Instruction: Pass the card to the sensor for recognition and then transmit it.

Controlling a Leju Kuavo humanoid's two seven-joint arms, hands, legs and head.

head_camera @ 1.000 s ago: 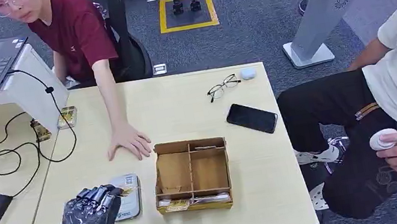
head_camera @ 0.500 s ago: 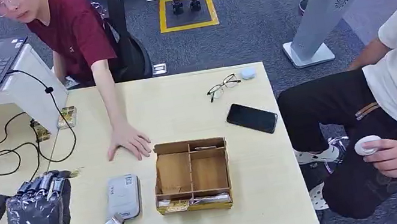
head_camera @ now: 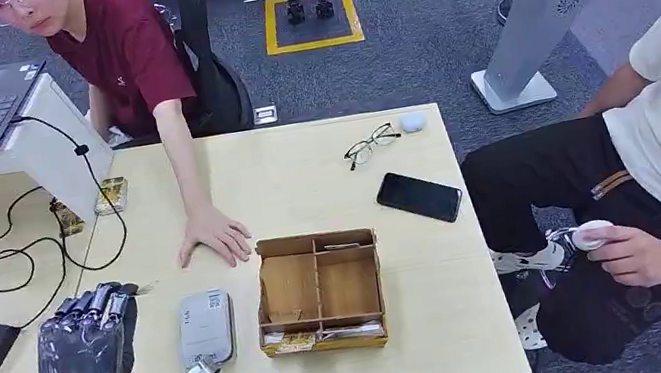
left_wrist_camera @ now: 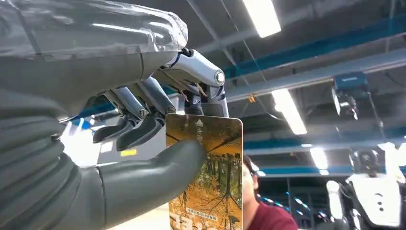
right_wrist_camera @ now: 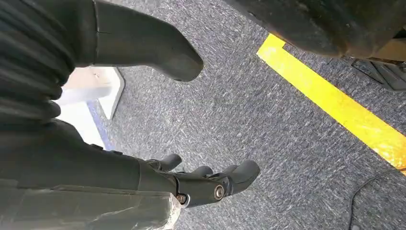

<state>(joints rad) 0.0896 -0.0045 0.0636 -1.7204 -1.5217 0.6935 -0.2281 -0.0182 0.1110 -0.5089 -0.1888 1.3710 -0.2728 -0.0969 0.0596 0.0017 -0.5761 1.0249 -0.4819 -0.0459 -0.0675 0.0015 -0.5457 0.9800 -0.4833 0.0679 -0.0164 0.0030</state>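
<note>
Across the pale wooden surface [head_camera: 304, 176], a person in a dark red shirt [head_camera: 127, 53] rests a palm flat at the far side. A compartmented wooden box [head_camera: 321, 291] stands near the front edge, with the grey sensor [head_camera: 205, 327] just to its left. My left hand [head_camera: 84, 344] is raised left of the sensor, thumb and fingers pinching the card [left_wrist_camera: 206, 177], an orange forest scene. My right hand [right_wrist_camera: 191, 184] hangs over blue carpet, fingers apart, holding nothing.
</note>
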